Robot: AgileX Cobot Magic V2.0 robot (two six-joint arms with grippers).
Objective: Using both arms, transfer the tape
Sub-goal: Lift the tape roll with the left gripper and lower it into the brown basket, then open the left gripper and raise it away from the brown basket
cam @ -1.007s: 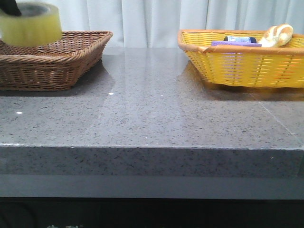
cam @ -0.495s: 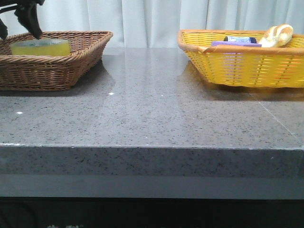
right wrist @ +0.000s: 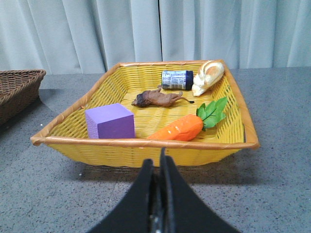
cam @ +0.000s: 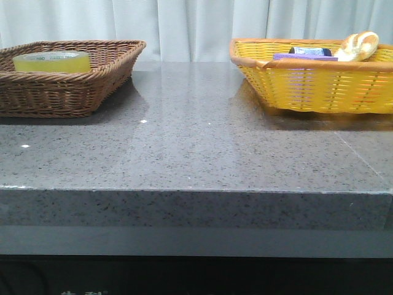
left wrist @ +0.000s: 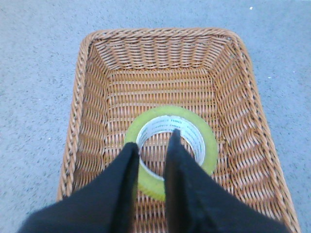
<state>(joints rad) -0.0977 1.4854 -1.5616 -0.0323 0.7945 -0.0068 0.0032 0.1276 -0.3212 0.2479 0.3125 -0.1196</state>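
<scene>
Left end effector (left wrist: 151, 148) hangs above the brown wicker basket (left wrist: 87, 97), and I see its two black fingers held slightly apart, gripping nothing. One fingertip is over the tape's hollow core and the other over its rim; I cannot tell whether either touches the roll. The tape (left wrist: 171, 145) lies flat on the woven basket floor, a translucent yellow ring around a white core with small printed lettering. From the front camera it sits at about ten o'clock on the table (cam: 196, 153), its yellow top just showing over the braided rim.

My right end effector (right wrist: 158, 167) has its smooth black fingers pressed together, empty, pointing at the yellow woven basket (right wrist: 146, 143) at about two o'clock. Inside that one I see a matte purple block (right wrist: 110, 121), a soft orange carrot (right wrist: 182, 127) with green leaves, a brown animal figure (right wrist: 158, 99), a small dark can (right wrist: 177, 79) on its side and a pale bread-shaped piece (right wrist: 208, 76). Speckled grey stone, polished and reflective, forms the table surface, with pleated white curtains (cam: 184, 27) behind.
</scene>
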